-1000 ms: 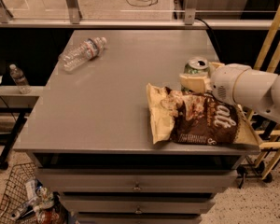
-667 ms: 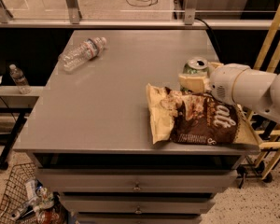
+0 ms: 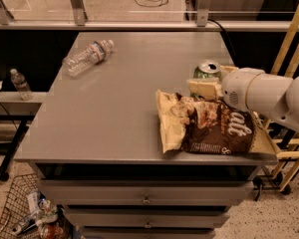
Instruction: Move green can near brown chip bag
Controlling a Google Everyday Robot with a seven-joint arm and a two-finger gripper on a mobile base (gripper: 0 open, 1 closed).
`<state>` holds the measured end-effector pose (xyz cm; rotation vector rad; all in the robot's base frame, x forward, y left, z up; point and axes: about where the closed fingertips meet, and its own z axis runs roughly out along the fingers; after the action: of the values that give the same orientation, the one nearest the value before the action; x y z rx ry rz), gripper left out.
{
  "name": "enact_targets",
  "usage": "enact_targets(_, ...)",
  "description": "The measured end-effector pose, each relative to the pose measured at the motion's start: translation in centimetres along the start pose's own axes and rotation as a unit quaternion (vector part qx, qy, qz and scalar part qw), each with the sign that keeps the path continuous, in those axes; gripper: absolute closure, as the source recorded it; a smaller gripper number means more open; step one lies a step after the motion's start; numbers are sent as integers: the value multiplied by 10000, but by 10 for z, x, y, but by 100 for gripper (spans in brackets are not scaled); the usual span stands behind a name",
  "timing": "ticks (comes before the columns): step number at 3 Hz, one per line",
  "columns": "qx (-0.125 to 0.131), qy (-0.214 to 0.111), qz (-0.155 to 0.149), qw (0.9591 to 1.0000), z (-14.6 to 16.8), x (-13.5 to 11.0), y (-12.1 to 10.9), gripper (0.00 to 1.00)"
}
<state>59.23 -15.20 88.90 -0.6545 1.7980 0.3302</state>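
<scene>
Camera view shows us this: the small green aluminium can (image 3: 207,68) stands just behind the crinkled brown chip bag (image 3: 214,126), with the cream gripper (image 3: 204,87) against it, grasping or released we cannot tell, so we judge the placement essentially reached.

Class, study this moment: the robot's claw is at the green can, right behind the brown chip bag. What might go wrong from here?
1. The claw sits against the green can, close behind the brown chip bag; a stray nudge may tip the can onto the bag.
2. The arm hangs over the bag's right end, which lies by the table's front edge; withdrawing might drag it off.
</scene>
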Motion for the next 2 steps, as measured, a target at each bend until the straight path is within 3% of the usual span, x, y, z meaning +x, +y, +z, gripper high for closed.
enact_targets(1,-13,-2,-9,10000,1,-1,2,0)
enact_targets(2,-21,-6,-24,10000,3,-3,3,0)
